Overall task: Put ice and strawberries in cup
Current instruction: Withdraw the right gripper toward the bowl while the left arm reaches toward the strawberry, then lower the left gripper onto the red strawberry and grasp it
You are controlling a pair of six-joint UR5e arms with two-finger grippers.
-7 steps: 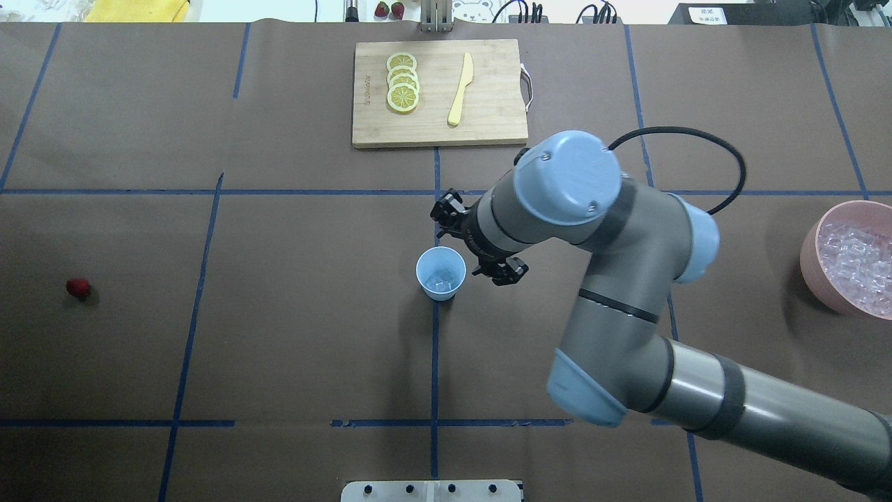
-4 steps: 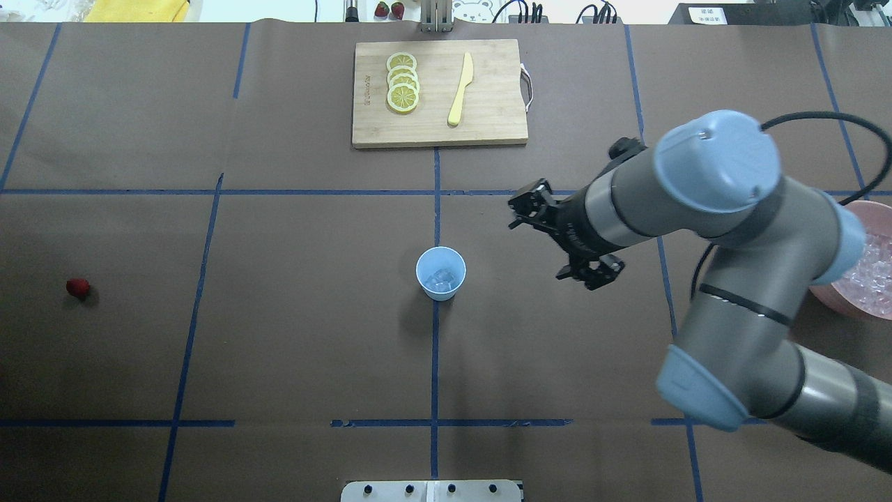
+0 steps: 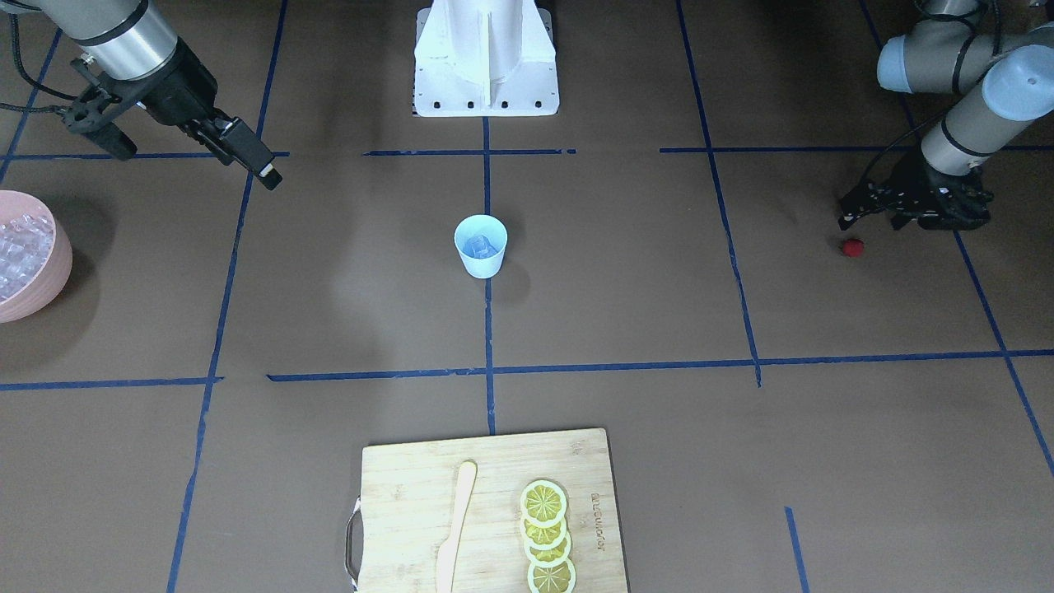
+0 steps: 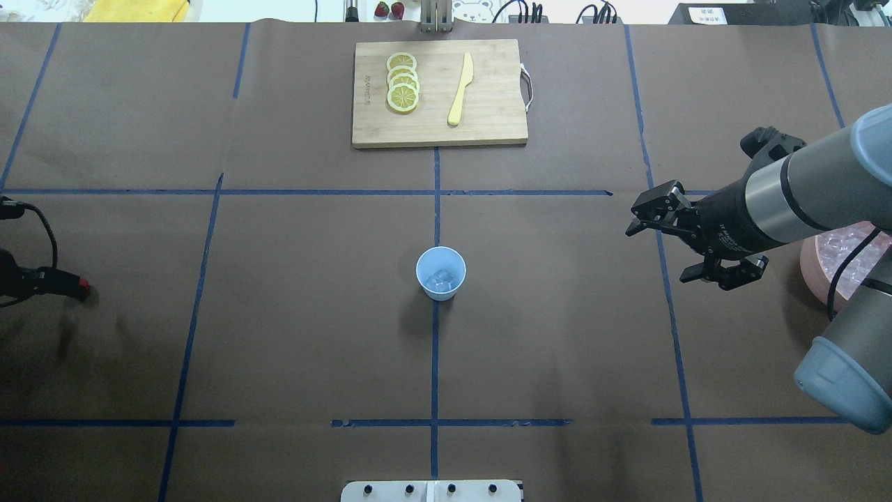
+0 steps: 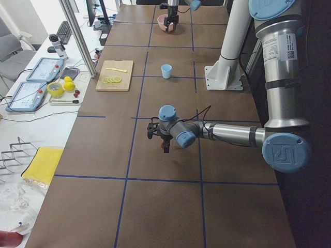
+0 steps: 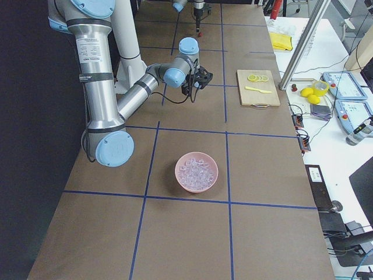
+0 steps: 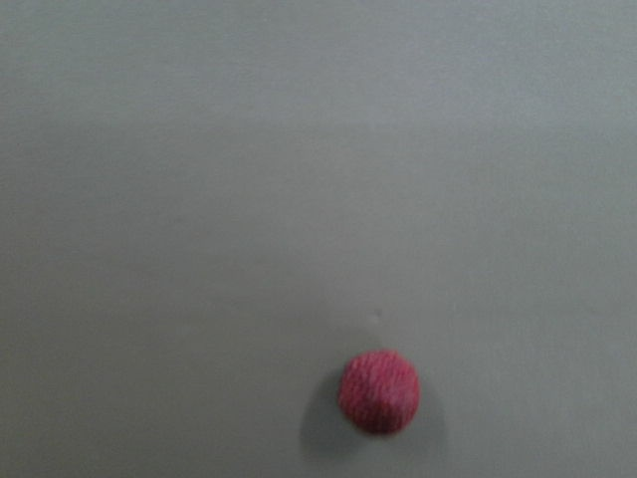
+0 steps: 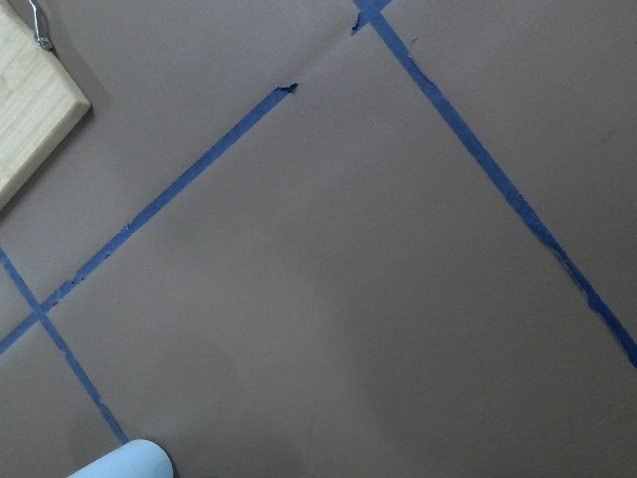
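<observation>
The brown-papered table point(image 4: 313, 335) carries everything. The right gripper point(image 4: 656, 254) hangs over bare paper between the cup point(image 3: 480, 265) and the bowl point(image 6: 197, 190), its jaws spread wide with nothing between them. The left gripper point(image 3: 914, 212) sits low at the table's left end, just beside the strawberry point(image 7: 379, 391). It is wide open. The strawberry lies loose on the table, well apart from the cup.

The main risk is that pick. The berry is tiny and round, so a finger landing off-centre would likely nudge it into a roll, and a pinch near its edge could squirt it out. The carry to the cup is long, and a weak hold might drop the berry on the way. The cup is light and narrow-mouthed, so a low approach could clip its rim and tip it, spilling what it holds.

The cutting board point(image 4: 488, 129) on the far side bears overlapping lemon slices point(image 4: 403, 82) and a yellow knife point(image 4: 460, 89). The pink bowl, at the right end, is heaped with ice point(image 6: 197, 169). The cup stands upright at the table's middle with a few cubes of ice at its bottom and no berry in it.
</observation>
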